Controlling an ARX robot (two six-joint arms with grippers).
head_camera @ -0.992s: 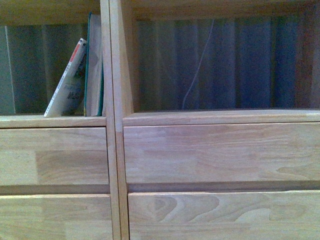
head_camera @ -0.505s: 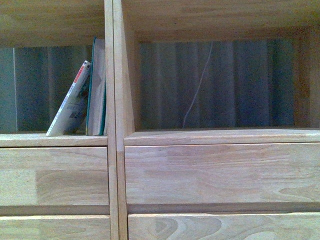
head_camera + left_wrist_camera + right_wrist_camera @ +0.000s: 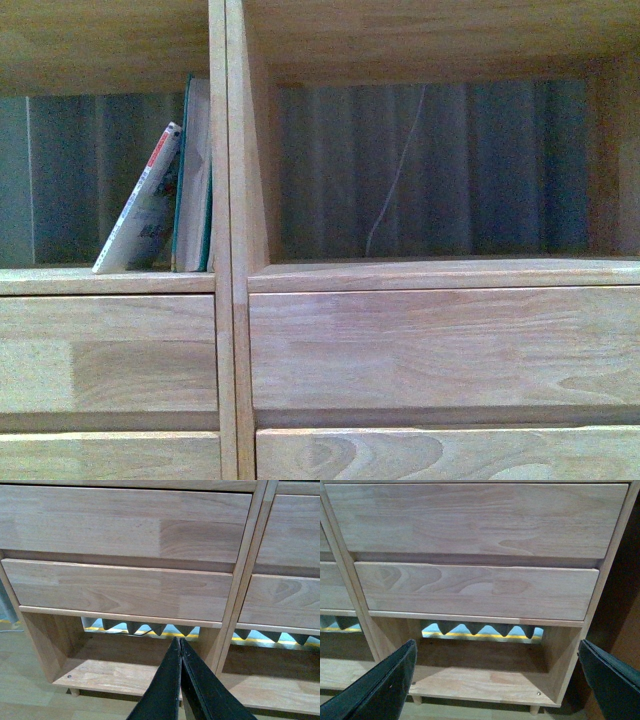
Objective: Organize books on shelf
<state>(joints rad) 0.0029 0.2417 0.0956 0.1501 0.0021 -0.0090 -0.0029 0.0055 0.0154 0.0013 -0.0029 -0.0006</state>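
The light-wood shelf (image 3: pixel 232 300) fills the front view. In its left upper cubby the thin white-blue paperback (image 3: pixel 140 205) with red spine marks leans against the upright teal-green book (image 3: pixel 193 175), which stands against the centre divider. Neither gripper shows in the front view. In the left wrist view my left gripper (image 3: pixel 179 641) is shut and empty, its black fingers (image 3: pixel 165 690) pressed together, facing the shelf's lower left cubby (image 3: pixel 125 672). In the right wrist view my right gripper (image 3: pixel 497 655) is wide open and empty, its fingers (image 3: pixel 380 690) at the frame edges, facing the lower right cubby (image 3: pixel 485 680).
The right upper cubby (image 3: pixel 430 170) holds only a thin white cable (image 3: pixel 395 160) against a dark curtain. Plank drawer fronts (image 3: pixel 440 340) span the middle. A darker brown cabinet (image 3: pixel 625 605) stands beside the shelf's right side. Short peg legs (image 3: pixel 534 710) rest on the pale wood floor.
The front view shifted upward between one second and half a second ago, so the cubbies sit lower in frame; since then it has held still. The books have not moved.
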